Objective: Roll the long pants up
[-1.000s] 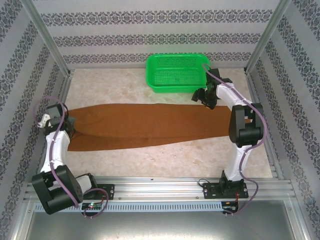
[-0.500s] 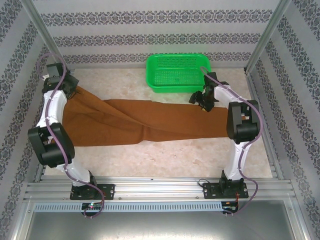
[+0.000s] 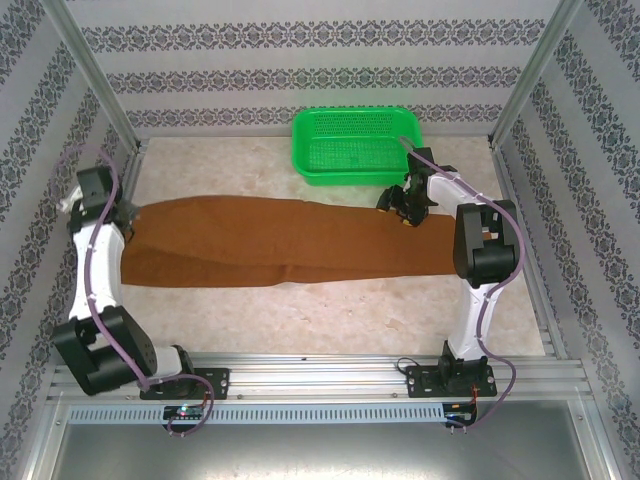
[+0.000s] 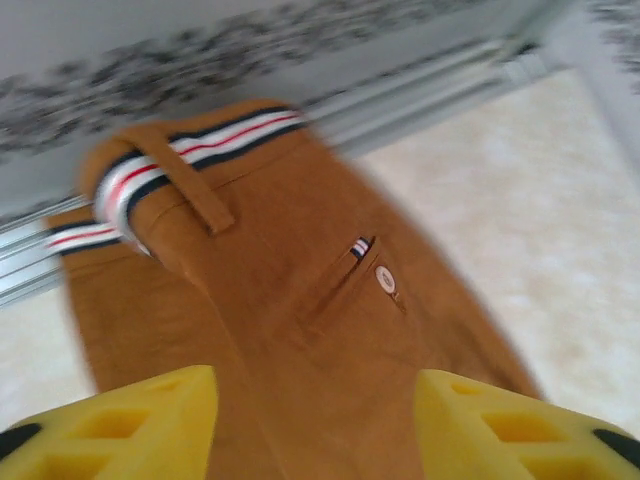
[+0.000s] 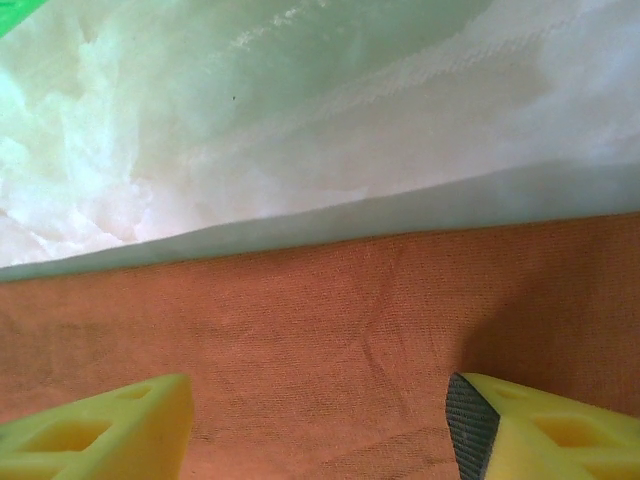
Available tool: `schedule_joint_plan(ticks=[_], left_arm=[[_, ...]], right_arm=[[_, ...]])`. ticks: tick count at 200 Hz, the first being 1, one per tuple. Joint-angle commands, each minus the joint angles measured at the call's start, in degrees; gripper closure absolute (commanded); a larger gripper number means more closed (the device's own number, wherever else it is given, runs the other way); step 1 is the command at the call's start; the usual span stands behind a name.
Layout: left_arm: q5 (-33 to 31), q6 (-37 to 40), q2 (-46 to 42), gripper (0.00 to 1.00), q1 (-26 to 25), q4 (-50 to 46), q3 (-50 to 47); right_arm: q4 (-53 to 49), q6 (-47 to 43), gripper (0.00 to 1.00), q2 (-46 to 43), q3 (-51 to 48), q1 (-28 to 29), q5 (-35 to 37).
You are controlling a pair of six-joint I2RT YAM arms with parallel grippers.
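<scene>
My left gripper (image 4: pixel 318 405) stands with its yellow fingers (image 4: pixel 130 425) well apart and nothing clamped between them. It sits over the waist end of the long rust-brown fabric pants (image 4: pixel 300 290). There I can see the waistband with its white, red and dark striped lining (image 4: pixel 190 150) turned up, and a small pale button (image 4: pixel 385 282) by a pocket slit. My right gripper (image 5: pixel 320 415) is also spread wide, its yellow fingers (image 5: pixel 110 430) over the cloth (image 5: pixel 300 310) close to its far edge, gripping nothing. I cannot tell whether the tips touch the fabric. From above, the pants (image 3: pixel 270 245) lie flat and stretched across the pale marbled tabletop (image 3: pixel 330 310). The waist is by the left gripper (image 3: pixel 128 215) at the left side, and the leg ends are under the right arm. The right gripper (image 3: pixel 405 205) is at the upper edge of the legs, just in front of a green plastic mesh basket (image 3: pixel 355 112) at the back. Grey patterned wallpaper panels (image 3: pixel 320 60) enclose the cell, and an aluminium rail (image 3: pixel 320 375) carries both bases.
</scene>
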Motion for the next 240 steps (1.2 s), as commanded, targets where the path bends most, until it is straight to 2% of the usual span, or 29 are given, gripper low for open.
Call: schedule_joint_plan(ticks=[1, 19, 35, 55, 65, 70, 88, 98, 110, 131, 157, 188, 240], left_arm=[[0.70, -0.58, -6.12, 0.41, 1.27, -1.32, -5.95], [2.58, -0.08, -7.55, 0.43, -0.28, 0.51, -4.22], [6.63, 0.46, -4.65, 0.46, -1.88, 1.49, -1.70], [10.36, -0.32, 0.94, 0.71, -2.88, 0.61, -0.20], [10.66, -1.31, 2.08, 0.76, -3.15, -0.13, -0.85], [10.35, -1.88, 1.77, 0.73, -3.32, 0.00, -1.81], [5.74, -3.87, -2.62, 0.41, -3.16, 2.11, -7.65], [2.94, -4.15, -5.22, 0.33, -2.49, 3.48, -10.07], [0.51, -4.87, -7.77, 0.27, -1.34, 3.16, -11.32], [-3.99, -6.46, -10.67, 0.21, 0.64, 2.27, -12.41], [-2.38, -7.94, -11.14, 0.16, 4.71, 4.40, -13.72], [0.12, -7.32, -3.72, 0.16, 7.01, 4.75, -11.52], [2.68, -7.57, 7.80, 0.20, 7.10, 11.17, -9.83]], right_arm=[[-1.59, -1.24, 0.31, 0.06, -0.42, 0.02, -0.71], [-2.63, -1.86, 0.31, -0.79, -0.36, -0.56, -0.17], [-4.82, -2.60, 0.31, -1.37, -0.09, -0.58, 0.97], [-5.49, -2.88, 0.32, -2.85, -2.32, -0.60, 1.33], [-4.98, -2.88, 0.32, -3.84, -3.92, -0.73, 1.37], [-4.80, -2.96, 0.32, -4.27, -4.76, -0.73, 1.25], [-4.17, -3.08, 0.32, -5.23, -6.59, -0.82, 0.97], [-4.11, -3.13, 0.32, -5.13, -6.85, -1.00, 0.88], [-4.54, -3.22, 0.32, -4.63, -6.41, -1.08, 0.68], [-5.59, -3.84, 0.32, -3.69, -4.61, -1.17, 0.04], [-8.08, -4.86, 0.32, -2.47, -1.90, -1.51, 0.23], [-8.79, -4.71, 0.32, -3.46, -2.13, -2.15, -0.45], [-8.12, -4.30, 0.32, -6.32, -6.95, -2.05, -1.28]])
